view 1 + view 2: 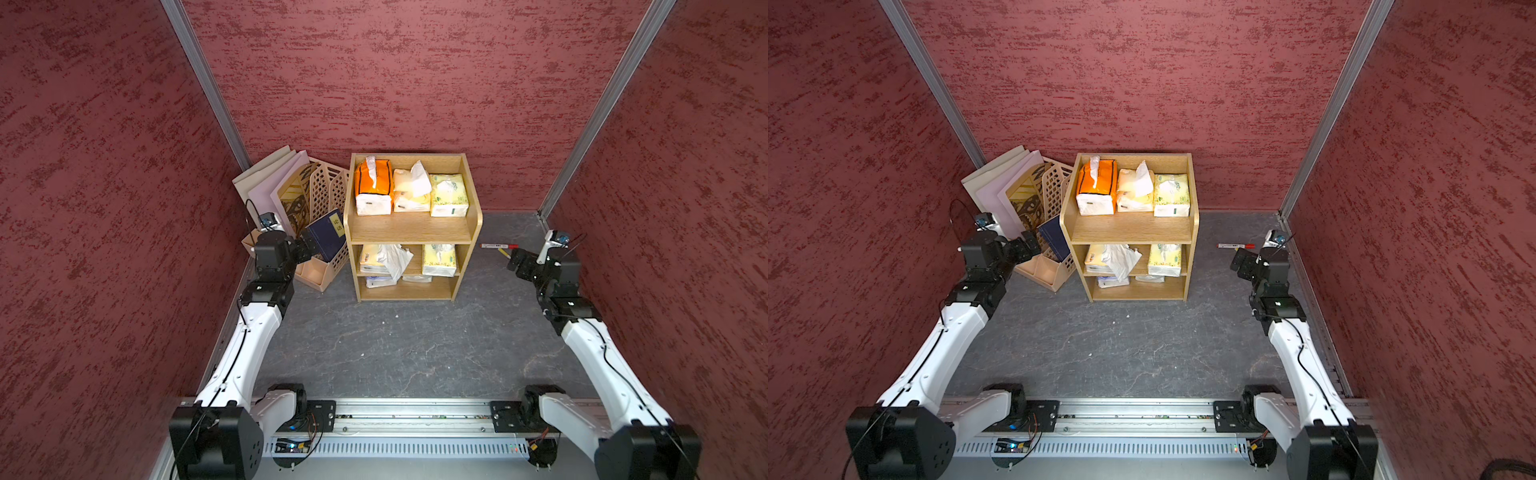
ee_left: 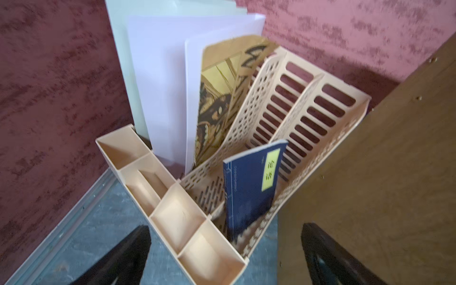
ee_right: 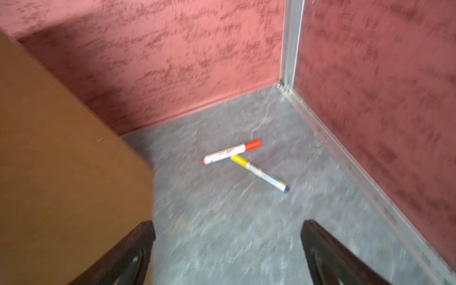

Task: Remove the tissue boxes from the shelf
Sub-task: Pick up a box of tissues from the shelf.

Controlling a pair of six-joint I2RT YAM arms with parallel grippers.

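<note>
The wooden shelf stands at the back middle of the floor. Its top tier holds three tissue boxes: orange-and-white, cream and pale yellow-green. On the middle tier lie a yellow pack with loose white tissue and a yellow-green one. A pale blue pack shows below. My left gripper is open, left of the shelf's side panel, with nothing between its fingers. My right gripper is open and empty over the floor, right of the shelf.
A beige lattice file holder with folders and a dark blue book stands against the shelf's left side. A red marker and a yellow one lie in the back right corner. Red walls enclose three sides.
</note>
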